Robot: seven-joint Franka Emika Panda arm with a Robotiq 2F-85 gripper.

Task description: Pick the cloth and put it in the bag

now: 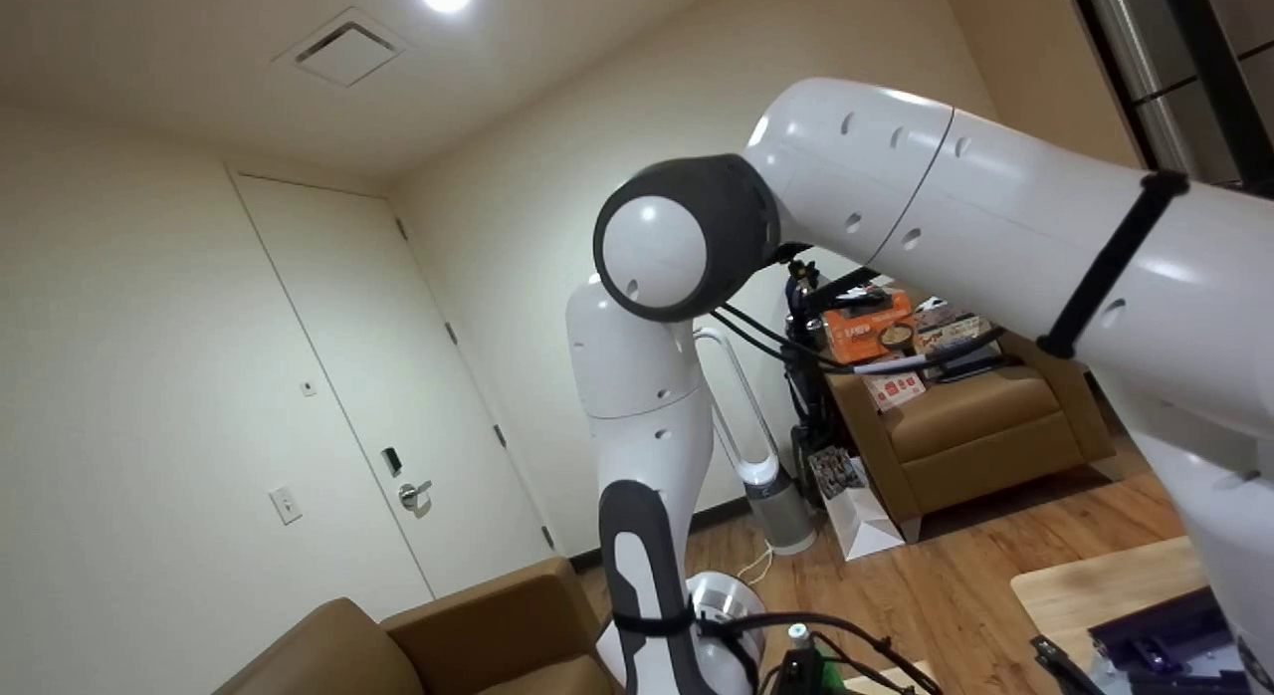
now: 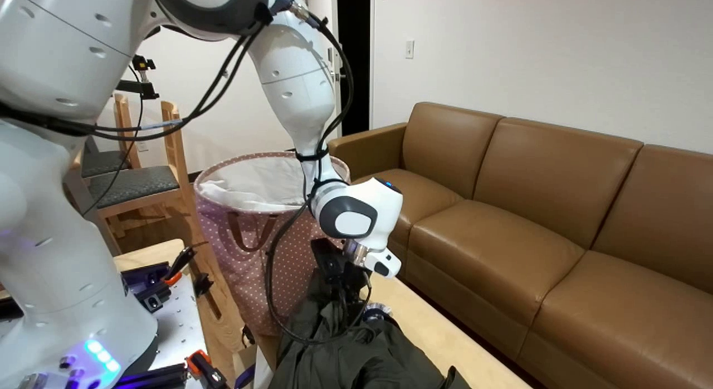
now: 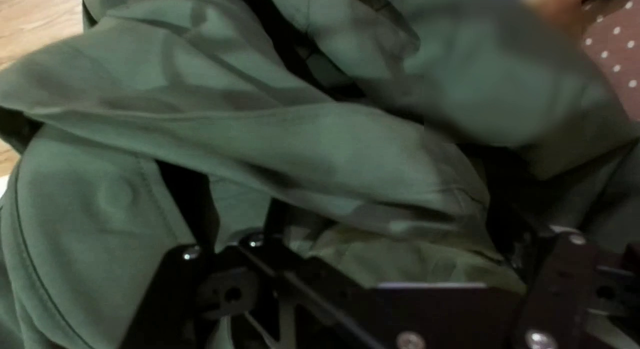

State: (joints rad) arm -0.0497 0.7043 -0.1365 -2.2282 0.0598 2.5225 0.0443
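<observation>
Early stage, I'd say: cloth (image 2: pixel 345 361) isn't in the bag (image 2: pixel 245 277) yet, so both the pick & the drop look left to do. It lies heaped on the table (image 2: pixel 440 333), just outside the bag; can't tell if its edge touches the bag's wall. Gripper (image 3: pixel 395 234) is down at the heap, nr the bag, fingers (image 3: pixel 565 279) spread wide w/ loose folds btwn them; nothing pinched afaict, so a grasp is prob. next, then a lift over the bag's rim & release inside. A white lining (image 2: pixel 234 195) shows at the bag's mouth; bottom's hidden, so contents n/k. Cloth itself: dark olive green, crumpled, w/ thick overlapping folds, stitched seams & deep shadowed gaps; looks like a garment, poss. a jacket, tho full shape isn't visible. Reads near-black in an exterior view, greyer green in the wrist view.
</observation>
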